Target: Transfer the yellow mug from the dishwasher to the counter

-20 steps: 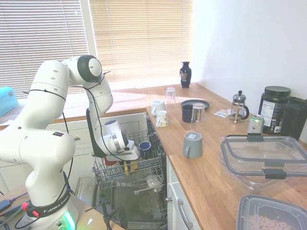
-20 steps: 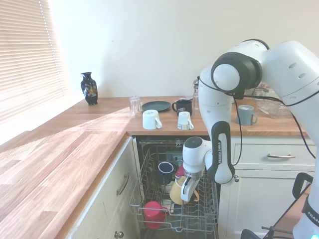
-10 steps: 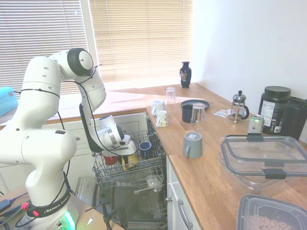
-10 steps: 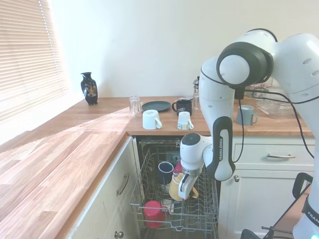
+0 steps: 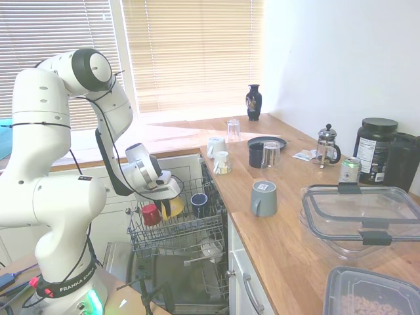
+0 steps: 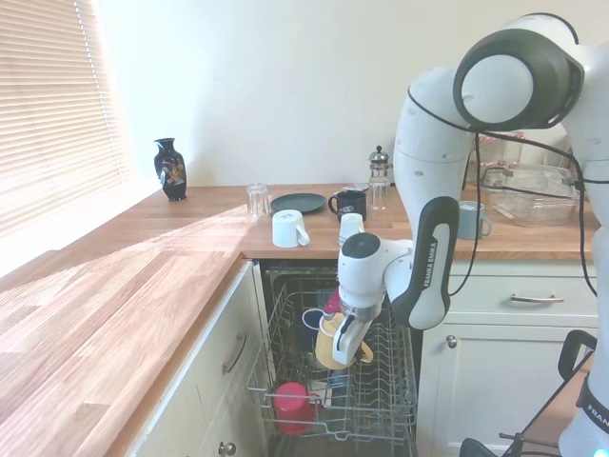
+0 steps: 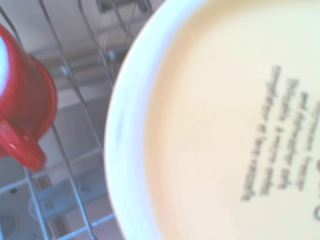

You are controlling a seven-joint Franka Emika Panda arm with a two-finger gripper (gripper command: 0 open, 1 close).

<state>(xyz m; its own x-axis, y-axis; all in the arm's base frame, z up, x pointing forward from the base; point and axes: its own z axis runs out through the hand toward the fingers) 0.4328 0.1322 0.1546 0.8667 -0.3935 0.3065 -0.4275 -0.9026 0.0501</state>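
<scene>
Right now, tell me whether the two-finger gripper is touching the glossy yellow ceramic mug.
Touching. The second exterior view shows the gripper clamped on the yellow mug, holding it tilted above the grey wire rack.

- The white arm rises from its base, bends at a high elbow joint, and folds back down so the forearm slopes to a low wrist.
- The wrist is tilted, and the claw (image 6: 343,340) points downward at a slant.
- The claw's fingers (image 6: 341,344) are closed on the mug (image 6: 328,344), which hangs clear above the rack (image 6: 376,405).
- In the first exterior view the claw (image 5: 168,201) sits at the end of the low forearm.
</scene>
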